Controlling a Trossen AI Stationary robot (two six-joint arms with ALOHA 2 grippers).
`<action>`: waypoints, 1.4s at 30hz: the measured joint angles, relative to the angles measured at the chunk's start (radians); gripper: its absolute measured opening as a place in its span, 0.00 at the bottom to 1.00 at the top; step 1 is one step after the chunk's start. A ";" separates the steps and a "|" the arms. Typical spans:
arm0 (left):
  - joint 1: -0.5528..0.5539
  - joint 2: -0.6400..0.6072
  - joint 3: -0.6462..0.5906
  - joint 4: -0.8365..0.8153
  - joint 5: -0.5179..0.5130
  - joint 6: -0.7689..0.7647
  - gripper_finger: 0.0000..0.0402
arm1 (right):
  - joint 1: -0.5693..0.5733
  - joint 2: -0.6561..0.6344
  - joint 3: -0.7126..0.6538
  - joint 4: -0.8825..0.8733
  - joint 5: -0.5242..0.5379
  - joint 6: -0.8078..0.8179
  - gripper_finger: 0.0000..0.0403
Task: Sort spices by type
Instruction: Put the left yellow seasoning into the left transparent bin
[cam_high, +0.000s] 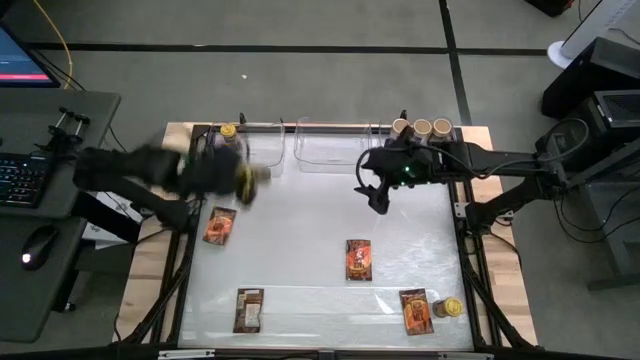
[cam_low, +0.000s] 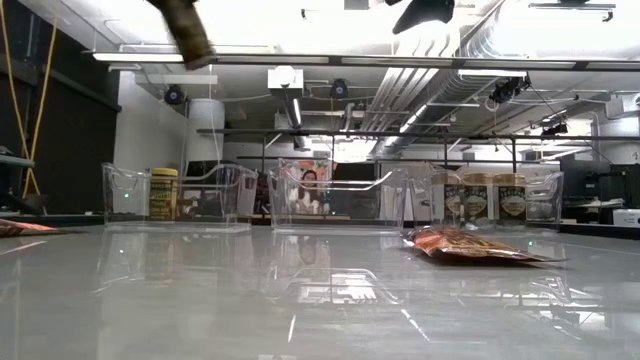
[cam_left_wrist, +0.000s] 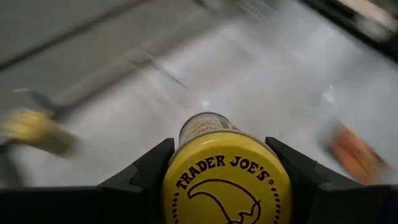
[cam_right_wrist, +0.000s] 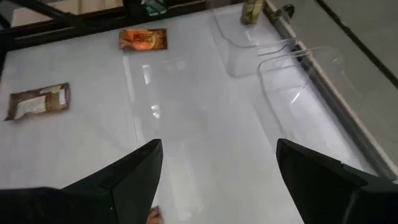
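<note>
You see a glossy white tabletop (cam_high: 300, 240) with clear bins (cam_high: 320, 145) along the far edge, packets (cam_high: 358, 259) scattered, its middle open. Left hand (cam_left_wrist: 227, 180) pinches a yellow-lidded jar (cam_left_wrist: 227, 186) above the far-left area. Right hand (cam_right_wrist: 217, 171) hangs spread near the tan-lidded jars (cam_high: 421, 127).
</note>
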 joint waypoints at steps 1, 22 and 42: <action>0.107 0.001 0.029 -0.002 0.011 0.064 0.47 | -0.010 0.000 0.000 0.008 0.000 -0.008 0.76; 1.004 0.499 0.047 0.214 0.462 0.628 0.49 | -0.193 0.000 0.000 0.025 0.001 0.222 0.76; 1.079 0.314 -0.410 0.663 0.413 0.330 0.49 | -0.259 0.000 0.000 0.037 -0.017 0.078 0.76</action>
